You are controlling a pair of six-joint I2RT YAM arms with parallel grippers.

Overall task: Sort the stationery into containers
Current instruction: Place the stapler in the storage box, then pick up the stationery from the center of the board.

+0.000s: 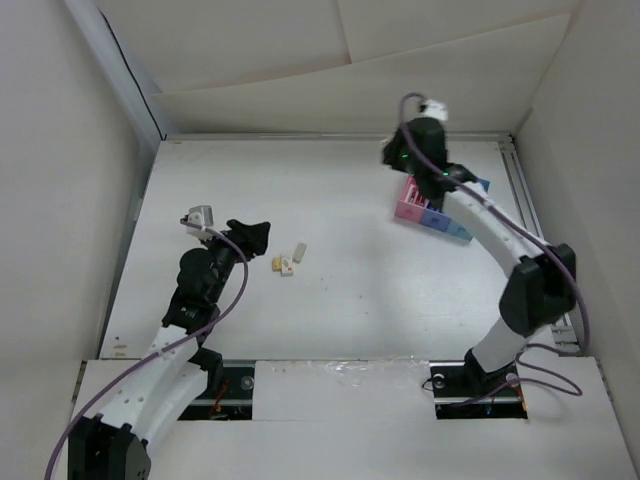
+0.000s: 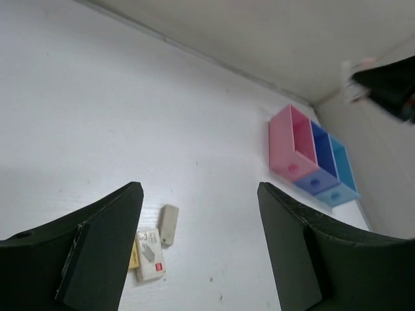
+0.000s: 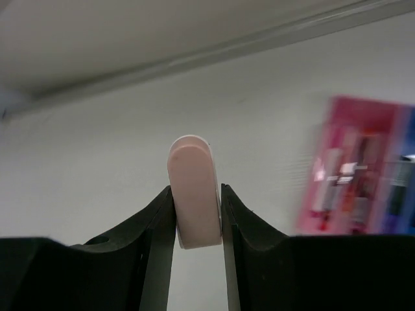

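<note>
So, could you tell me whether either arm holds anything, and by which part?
The right gripper pinches between its fingers a pale pink block by its flat sides, rounded end protruding. The left gripper holds nothing.

White table (image 1: pixel 350 320), flat, matte. Three-bin tray (image 1: pixel 432 220) sits on it at far right, partly covered by an arm in the top view. Its pink bin (image 2: pixel 288 146), dark blue bin (image 2: pixel 321 155) and light blue bin (image 2: pixel 342 170) are joined in a row. Three small blocks lie well left of the tray and nearer the arm bases. Yellow block (image 2: pixel 133 254) touches white labelled block (image 2: pixel 150 254) side by side. Cream block (image 2: pixel 168 224) lies just beside them on the tray side, slightly apart, all flat on the table.
</note>
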